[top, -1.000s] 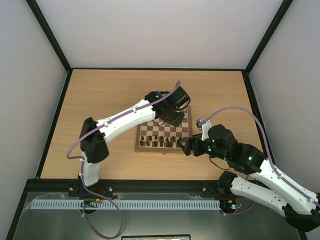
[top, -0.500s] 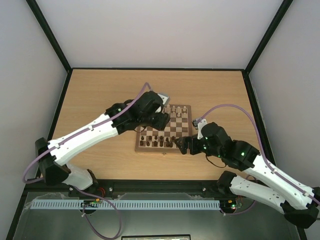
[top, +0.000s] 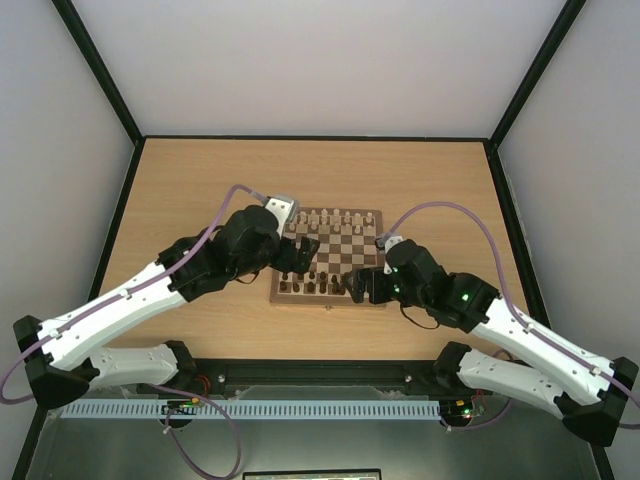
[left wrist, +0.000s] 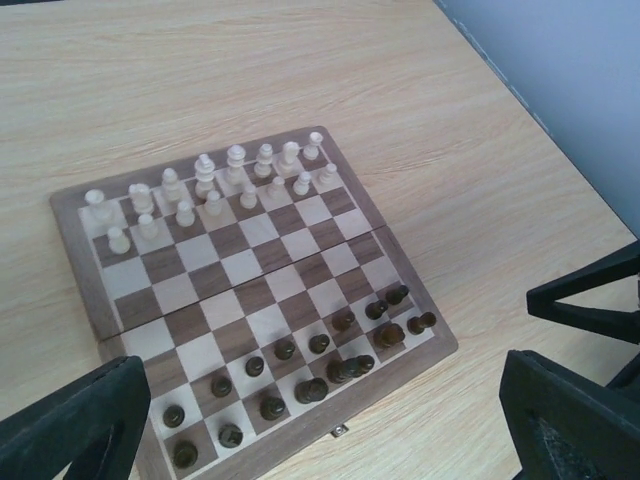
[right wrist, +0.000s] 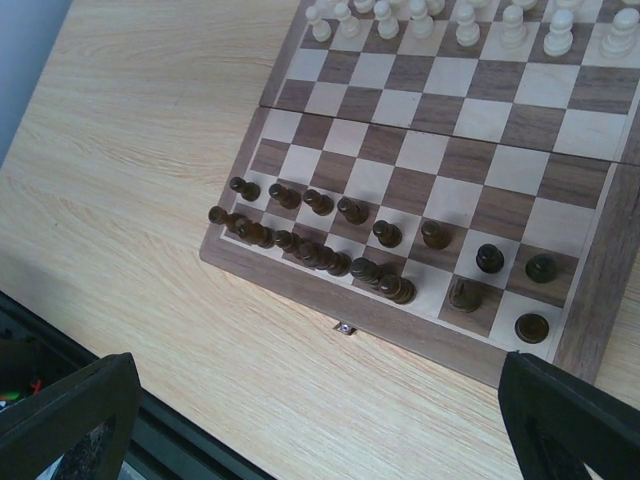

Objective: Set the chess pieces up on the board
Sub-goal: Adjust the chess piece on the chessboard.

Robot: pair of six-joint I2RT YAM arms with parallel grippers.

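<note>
Over the last second the left gripper [top: 303, 255] was pulled back from above the far middle of the board [left wrist: 250, 270] to its left edge. Its jaws were spread from a narrow setting to fully released. Nothing was seen between its fingers [left wrist: 80, 425] in the left wrist view, only the board below. The right gripper [top: 355, 288] was shifted only slightly and kept at the board's near right corner, its fingers [right wrist: 70, 410] also spread wide and empty. The dark chess pieces [right wrist: 352, 210] were found on the two rows nearest the arms, with none in either gripper and none seen on the table [left wrist: 200, 60]. The cream pieces [left wrist: 235, 157] were lined up on the two far rows. The forward dark row was spaced roughly one per square. The back dark row was bunched: several pieces were crowded toward one end, touching or leaning, and some sat across square borders. Their kinds could not be told. The withdrawal with emptied jaws was read as a placement just finished. The task was judged nearly done but untidy: the crowded back-row pieces would likely have to be spread out and stood upright, one per square. The tight spacing there was judged a risk of knocking neighbours.
</note>
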